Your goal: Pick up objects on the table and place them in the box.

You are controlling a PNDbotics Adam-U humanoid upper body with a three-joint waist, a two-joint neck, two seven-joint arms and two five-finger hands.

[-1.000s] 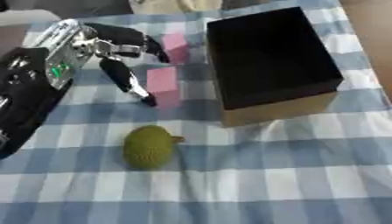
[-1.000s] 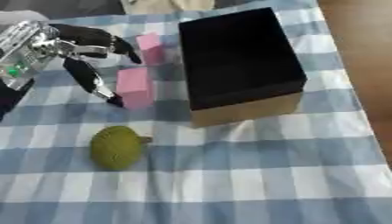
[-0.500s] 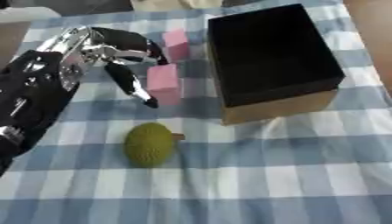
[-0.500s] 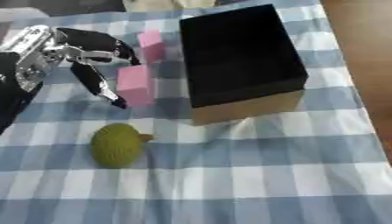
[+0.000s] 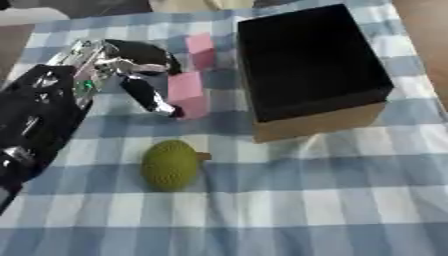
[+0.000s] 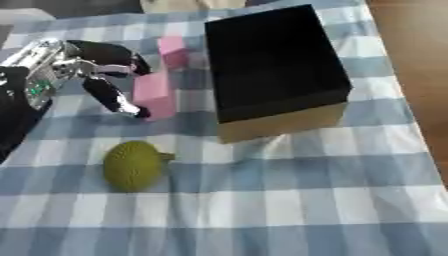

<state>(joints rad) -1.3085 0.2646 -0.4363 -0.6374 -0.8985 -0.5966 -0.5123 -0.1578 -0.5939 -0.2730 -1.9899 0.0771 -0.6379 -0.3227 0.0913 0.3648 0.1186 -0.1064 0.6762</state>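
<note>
My left hand (image 5: pixel 114 65) reaches half-curled around the near pink block (image 5: pixel 186 93), thumb at its base, nothing lifted; the box (image 5: pixel 306 62) lies beyond. A fingertip grip could tip it into the second block (image 5: pixel 200 50) just behind.

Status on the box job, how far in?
Nothing looks packed: the box shows only a dark inside. In hand: the left hand is at the nearer pink block, fingers around it but not lifted. Left: that block, the far pink block and the green fruit.
</note>
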